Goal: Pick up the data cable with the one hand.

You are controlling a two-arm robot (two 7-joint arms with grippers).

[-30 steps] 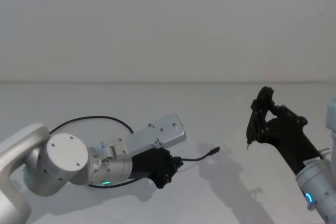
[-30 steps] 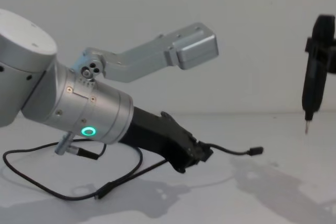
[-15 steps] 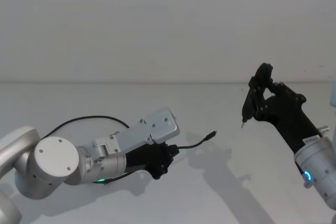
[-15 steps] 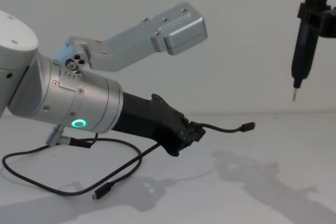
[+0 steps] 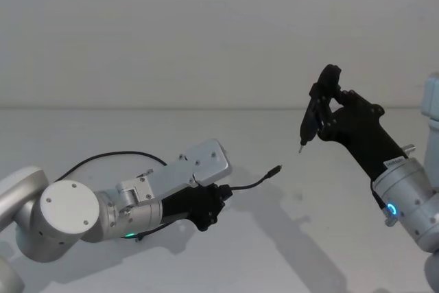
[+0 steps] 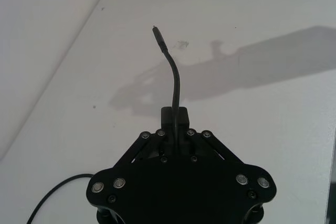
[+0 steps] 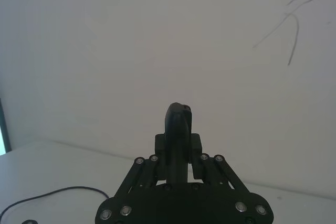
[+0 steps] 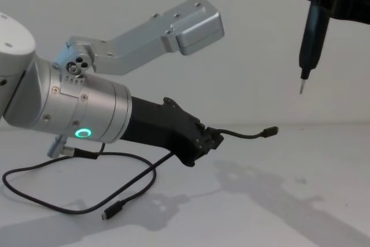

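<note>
The data cable is thin and black. Its slack loops on the white table behind my left arm, and one plug lies on the table. My left gripper, black on a silver wrist with a green ring, is shut on the data cable near its other end. A short curved stub juts past the fingers to a small plug held above the table. In the left wrist view the stub rises from the closed left gripper. My right gripper hangs high at the right, shut on a slim black pen-like tool.
A silver camera bracket sticks out over my left wrist. The white table meets a plain white wall along its back edge. The pointed tip of the tool hangs in the air, above and to the right of the raised plug.
My left gripper has lifted the cable end and drawn back to the left. My right arm has risen and swung left with the tool.
</note>
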